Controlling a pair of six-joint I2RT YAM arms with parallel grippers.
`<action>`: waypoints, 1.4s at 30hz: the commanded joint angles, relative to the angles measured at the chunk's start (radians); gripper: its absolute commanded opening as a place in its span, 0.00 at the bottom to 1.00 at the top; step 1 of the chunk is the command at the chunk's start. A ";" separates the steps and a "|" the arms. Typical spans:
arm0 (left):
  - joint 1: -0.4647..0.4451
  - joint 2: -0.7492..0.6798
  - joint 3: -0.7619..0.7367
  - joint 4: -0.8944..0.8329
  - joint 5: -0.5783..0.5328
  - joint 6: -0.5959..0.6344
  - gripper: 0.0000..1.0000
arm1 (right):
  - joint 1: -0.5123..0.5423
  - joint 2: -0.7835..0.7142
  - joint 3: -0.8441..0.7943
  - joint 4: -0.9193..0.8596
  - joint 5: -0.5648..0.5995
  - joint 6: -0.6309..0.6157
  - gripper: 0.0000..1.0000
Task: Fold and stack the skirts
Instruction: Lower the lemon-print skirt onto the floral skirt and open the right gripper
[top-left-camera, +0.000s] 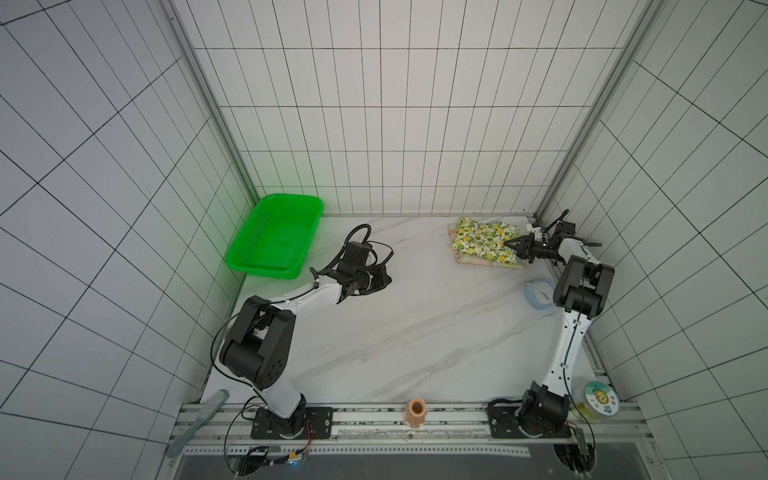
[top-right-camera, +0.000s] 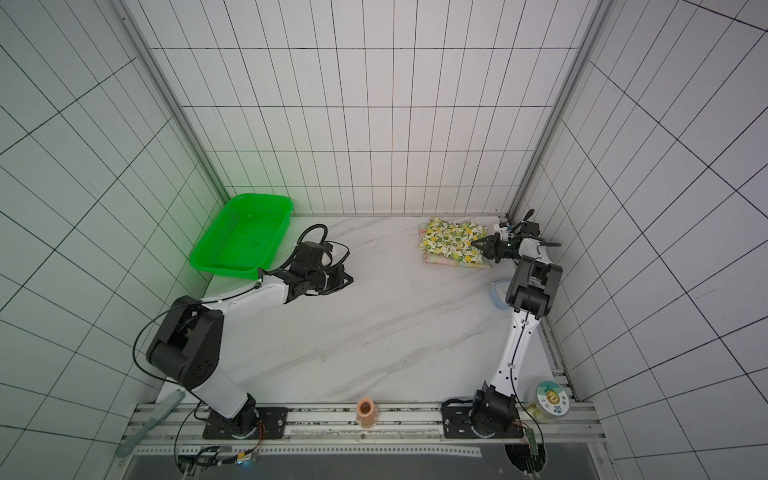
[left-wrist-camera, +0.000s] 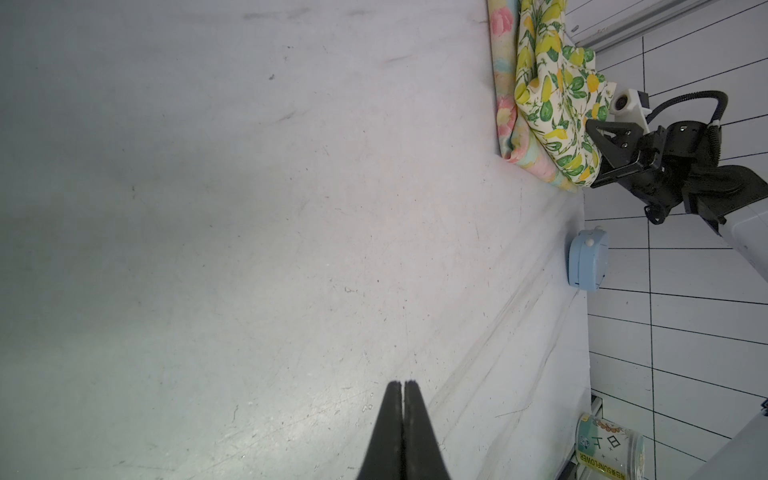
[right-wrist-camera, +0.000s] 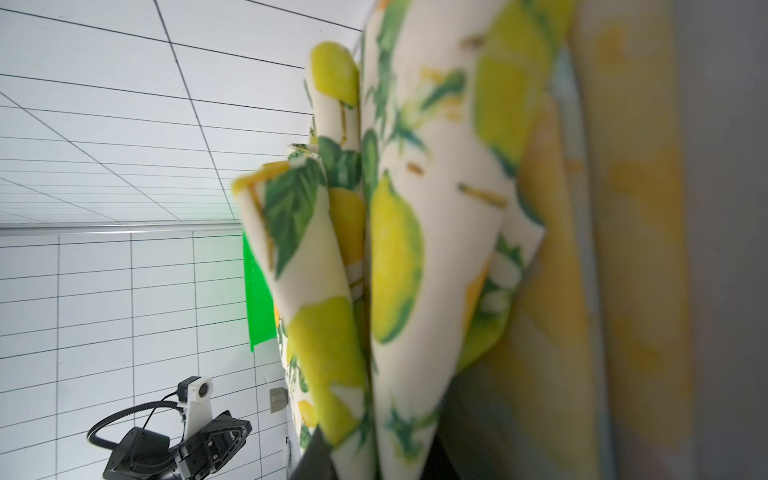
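Note:
The cream lemon-print skirt (top-left-camera: 484, 245) (top-right-camera: 453, 243) lies folded on top of the pastel flowered skirt (top-left-camera: 469, 261) (top-right-camera: 436, 259) at the back right of the table. My right gripper (top-left-camera: 508, 245) (top-right-camera: 476, 244) is at the stack's right edge. In the left wrist view its jaws (left-wrist-camera: 592, 153) stand a little apart around the lemon skirt's (left-wrist-camera: 552, 104) edge. In the right wrist view folds of the lemon skirt (right-wrist-camera: 395, 249) fill the gap between the jaws, with the flowered skirt (right-wrist-camera: 636, 208) behind. My left gripper (top-left-camera: 388, 280) (left-wrist-camera: 403, 382) is shut and empty over bare table left of centre.
A green plastic basket (top-left-camera: 274, 237) stands at the back left. A light blue clock (top-left-camera: 538, 295) (left-wrist-camera: 588, 259) lies by the right arm's elbow. A labelled jar (top-left-camera: 598, 399) and a peach vase (top-left-camera: 416, 411) stand at the front rail.

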 joint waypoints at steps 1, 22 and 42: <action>-0.006 0.009 -0.001 0.025 0.008 -0.005 0.00 | -0.010 -0.049 0.052 -0.062 0.043 -0.049 0.21; -0.005 0.038 -0.002 0.045 0.024 -0.004 0.00 | 0.038 -0.005 0.282 -0.143 0.173 -0.055 0.08; 0.001 0.012 0.004 0.047 0.019 0.022 0.00 | 0.029 -0.379 -0.144 0.000 0.523 -0.023 0.46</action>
